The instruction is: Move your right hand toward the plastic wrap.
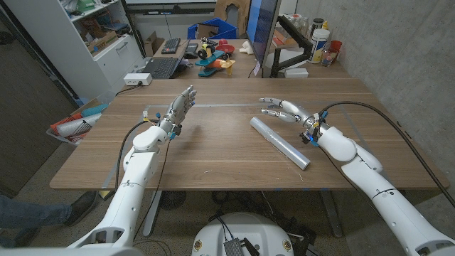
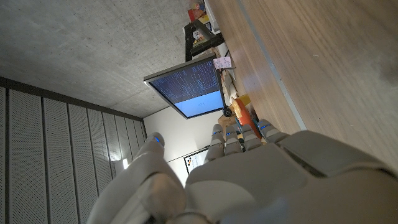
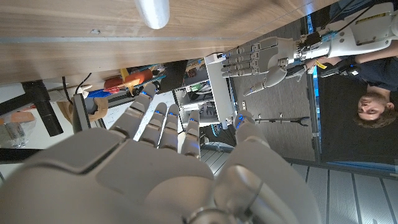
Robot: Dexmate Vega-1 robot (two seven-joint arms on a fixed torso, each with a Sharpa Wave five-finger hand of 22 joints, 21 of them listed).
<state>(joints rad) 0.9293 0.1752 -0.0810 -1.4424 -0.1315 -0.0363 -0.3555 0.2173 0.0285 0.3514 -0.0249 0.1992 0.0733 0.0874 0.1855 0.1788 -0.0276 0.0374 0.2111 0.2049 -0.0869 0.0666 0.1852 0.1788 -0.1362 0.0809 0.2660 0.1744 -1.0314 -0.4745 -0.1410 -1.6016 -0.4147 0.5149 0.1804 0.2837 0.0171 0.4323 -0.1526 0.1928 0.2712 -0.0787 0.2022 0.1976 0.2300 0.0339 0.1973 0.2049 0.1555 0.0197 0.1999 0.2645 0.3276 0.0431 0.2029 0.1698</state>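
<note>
Both my hands are over the wooden table (image 1: 213, 153) and neither one grips anything. My right hand (image 1: 284, 110) is raised above the tabletop with fingers spread and reaching out toward the table's middle, released, nothing between them. The plastic wrap (image 1: 279, 141), a silvery roll lying flat on the wood, sits just beside that hand, toward my body and slightly inward of the fingertips; its near end runs past my right wrist. No contact between the hand and the roll, a small gap shows. In the right wrist view my right hand (image 3: 168, 168) shows its palm with fingers (image 3: 163, 124) extended and apart, and one rounded end of the plastic wrap (image 3: 153, 12) lies on the wood beyond the fingertips.

My left hand (image 1: 178, 110) is well apart from the roll, across the table from my right hand, held up with fingers straight and slightly spread, empty. It also shows in the right wrist view (image 3: 264, 56), open-fingered. In the left wrist view my left hand (image 2: 249, 180) shows its palm, fingers (image 2: 239, 134) extended together. A monitor (image 2: 186, 90) stands beyond them at the table's far edge.
</note>
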